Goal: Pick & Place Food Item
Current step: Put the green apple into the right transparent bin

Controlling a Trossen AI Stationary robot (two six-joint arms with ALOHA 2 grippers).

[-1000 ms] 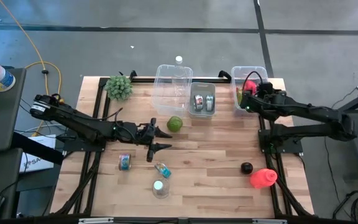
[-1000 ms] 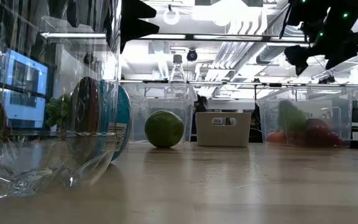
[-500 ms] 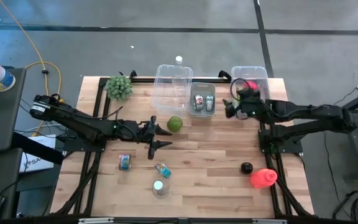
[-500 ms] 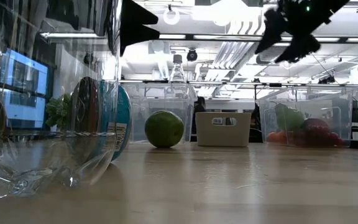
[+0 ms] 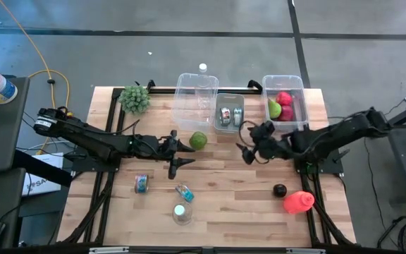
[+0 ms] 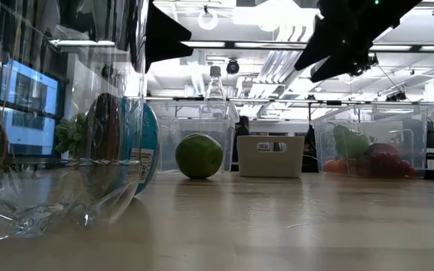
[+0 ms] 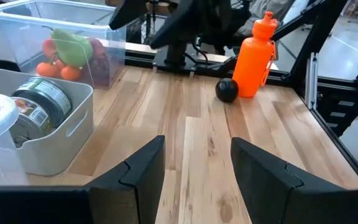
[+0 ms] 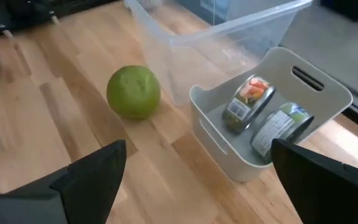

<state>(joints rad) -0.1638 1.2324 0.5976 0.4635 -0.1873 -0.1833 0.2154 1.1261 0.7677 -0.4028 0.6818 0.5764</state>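
A round green fruit [image 5: 199, 140] rests on the wooden table just near of the bins; it also shows in the low view [image 6: 199, 156] and the right wrist view [image 8: 133, 92]. My left gripper [image 5: 186, 156] hovers open just left and near of it, fingers pointing toward the table's right [image 7: 197, 171]. My right gripper [image 5: 243, 150] hangs open over the table's middle, right of the fruit, facing it [image 8: 197, 186]. A clear bin [image 5: 285, 77] at the far right holds red and green fruit.
A grey bin [image 5: 229, 96] with cans and a clear bin [image 5: 194, 79] with a bottle stand behind the fruit. Two cans and a clear capped container lie near left. A black ball [image 5: 280, 190] and orange bottle [image 5: 298, 202] sit near right.
My right gripper has swung from above the clear fruit bin at the far right toward the table's left and near side, ending over the middle and facing the green fruit. The fruit has stayed put.
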